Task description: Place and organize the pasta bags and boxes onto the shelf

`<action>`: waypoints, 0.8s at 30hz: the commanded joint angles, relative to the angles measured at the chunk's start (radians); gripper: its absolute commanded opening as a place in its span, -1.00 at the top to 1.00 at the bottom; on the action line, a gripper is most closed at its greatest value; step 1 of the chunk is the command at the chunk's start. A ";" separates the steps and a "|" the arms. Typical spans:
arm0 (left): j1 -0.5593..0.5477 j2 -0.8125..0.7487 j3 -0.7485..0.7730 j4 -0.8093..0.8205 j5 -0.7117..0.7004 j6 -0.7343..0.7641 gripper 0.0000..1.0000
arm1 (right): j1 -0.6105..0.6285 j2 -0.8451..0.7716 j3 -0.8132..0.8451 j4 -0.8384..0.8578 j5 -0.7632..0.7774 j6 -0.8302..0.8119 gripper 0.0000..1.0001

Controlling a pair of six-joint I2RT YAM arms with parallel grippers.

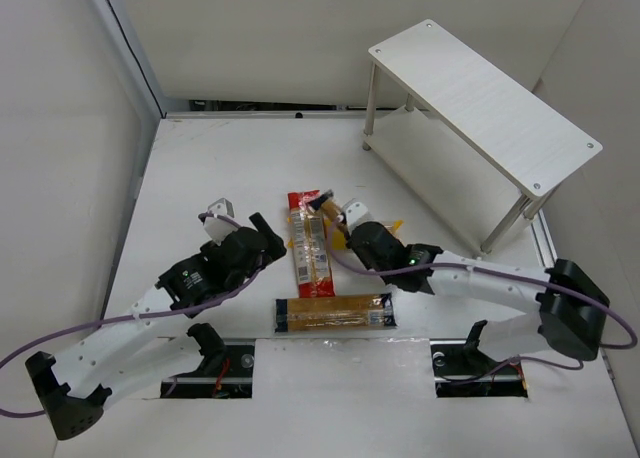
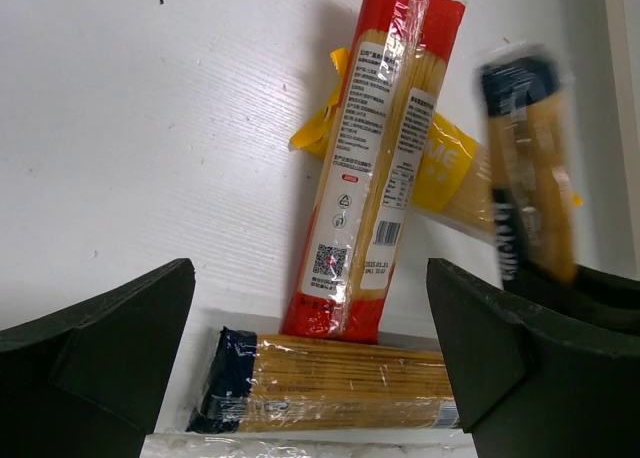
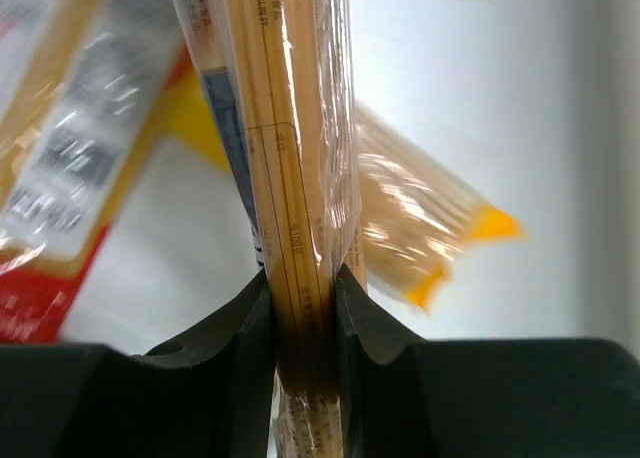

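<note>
bearing surface, the table (image 1: 220,168): white; we see it carry the rack at the far right and the loose packs in the middle
shelf (image 1: 480,88): two pale wood-grain boards on thin white legs, set at an angle, well apart from every pack
left gripper (image 1: 240,216) (image 2: 310,318): we find its claw spread wide with nothing in it, just left of the red-ended pack
right gripper (image 1: 340,214) (image 3: 300,288): we see its claw pinched narrow on the navy-topped pack, one finger on each flat side
navy-ended pack (image 1: 335,312) (image 2: 340,383): lies flat across the near edge of the table, between the two arm bases
red-ended pack (image 1: 308,243) (image 2: 375,158): lies flat, running away from us, label side up; its near end comes just beside the navy-ended pack
yellow pack (image 1: 394,225) (image 2: 450,173) (image 3: 420,218): lies on the table partly under the red-ended pack and the right gripper; much of its body shows too
navy-topped pack (image 2: 530,168) (image 3: 295,128): rises nearly upright from the right gripper, blurred; we cannot tell whether its lower end touches the table
</note>
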 commanded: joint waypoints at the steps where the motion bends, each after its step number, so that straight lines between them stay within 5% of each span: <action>1: -0.003 -0.011 -0.004 0.031 -0.022 0.001 -1.00 | -0.019 -0.125 0.085 -0.003 0.391 0.220 1.00; 9: -0.003 0.032 -0.013 0.097 0.010 0.046 -1.00 | -0.286 0.011 0.341 -0.598 0.642 0.608 1.00; 17: -0.003 0.147 -0.013 0.183 0.099 0.110 -1.00 | -0.497 0.272 0.516 -0.925 0.723 0.891 0.97; 18: -0.003 0.162 -0.013 0.183 0.099 0.110 -1.00 | -0.529 0.307 0.534 -0.968 0.735 0.932 0.77; 20: -0.003 0.213 -0.013 0.220 0.126 0.148 -1.00 | -0.557 0.433 0.620 -1.168 0.766 1.140 0.67; 21: -0.003 0.230 -0.013 0.238 0.137 0.165 -1.00 | -0.579 0.481 0.654 -1.210 0.799 1.172 0.45; 24: -0.003 0.297 -0.033 0.328 0.200 0.248 -1.00 | -0.637 0.593 0.729 -1.211 0.789 1.129 0.33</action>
